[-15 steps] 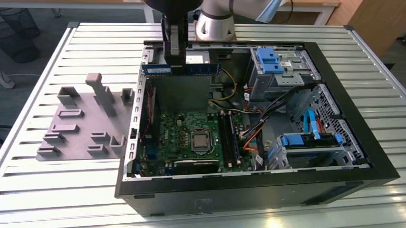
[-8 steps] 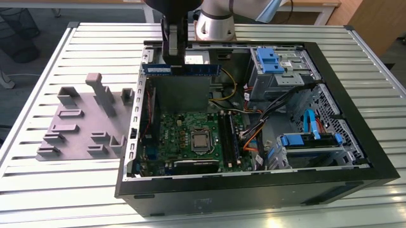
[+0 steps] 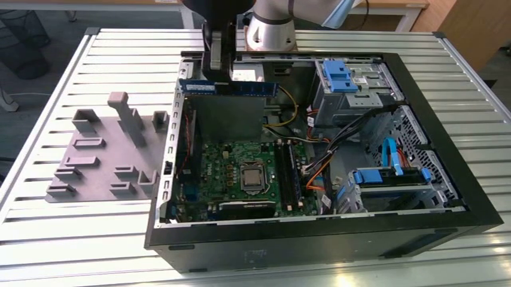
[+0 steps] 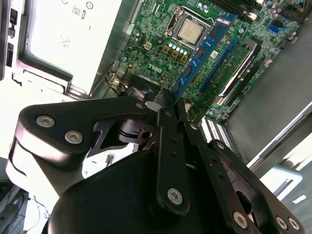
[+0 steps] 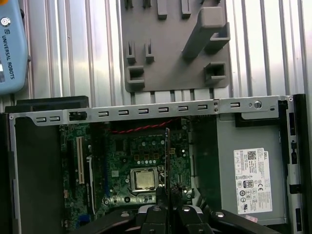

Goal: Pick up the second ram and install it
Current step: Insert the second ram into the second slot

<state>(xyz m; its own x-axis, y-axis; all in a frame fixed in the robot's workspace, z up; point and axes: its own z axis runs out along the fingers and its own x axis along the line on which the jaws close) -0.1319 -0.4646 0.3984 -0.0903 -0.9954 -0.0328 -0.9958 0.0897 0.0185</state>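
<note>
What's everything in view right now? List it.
ram: 1, blue-green, held above the open case
case: 1, black, open, on the table
motherboard: 1, green, inside the case
CPU: 1, silver, on the motherboard
drive brackets: 2, blue, in the case, exterior view's right
holder: 1, grey, on the table, exterior view's left of the case
table: 1, silver, slatted
arm: 1, pale grey, behind the case
claw: 1, black, shut on the ram
</note>
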